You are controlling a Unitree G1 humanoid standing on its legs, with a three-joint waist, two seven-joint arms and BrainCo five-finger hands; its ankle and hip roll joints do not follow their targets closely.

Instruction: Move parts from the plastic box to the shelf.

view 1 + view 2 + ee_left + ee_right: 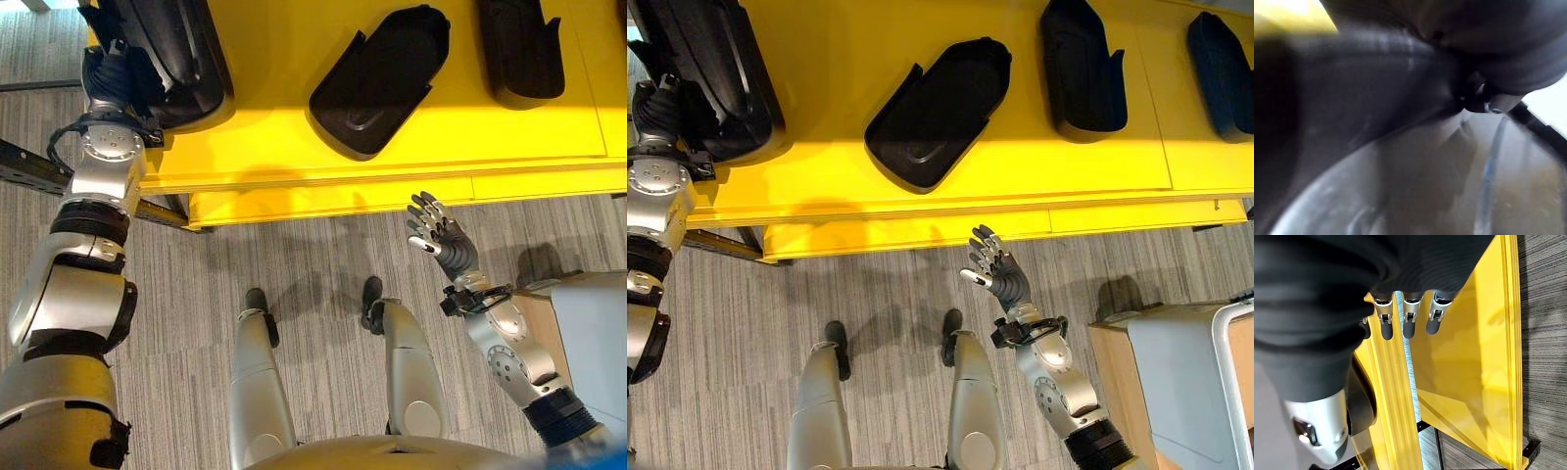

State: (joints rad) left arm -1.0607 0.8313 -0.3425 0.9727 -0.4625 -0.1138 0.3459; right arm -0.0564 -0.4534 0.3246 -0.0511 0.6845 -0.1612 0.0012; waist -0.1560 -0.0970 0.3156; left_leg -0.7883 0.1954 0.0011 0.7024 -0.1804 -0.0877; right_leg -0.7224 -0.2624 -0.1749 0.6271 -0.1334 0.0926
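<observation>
Right robot hand [997, 269] hangs with fingers spread before the yellow shelf [1019, 186]. Left robot hand [110, 73] rests against a black part [171, 54] there; its fingers are hidden.

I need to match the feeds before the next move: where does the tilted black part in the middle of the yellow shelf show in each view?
Left eye view: tilted black part, top centre, on the yellow shelf.
Right eye view: same part, upper left of centre.
Left wrist view: cannot tell, dark blur.
Right wrist view: left of centre, partly hidden behind the thumb.
Shared landmark: the shelf's yellow front edge.
</observation>
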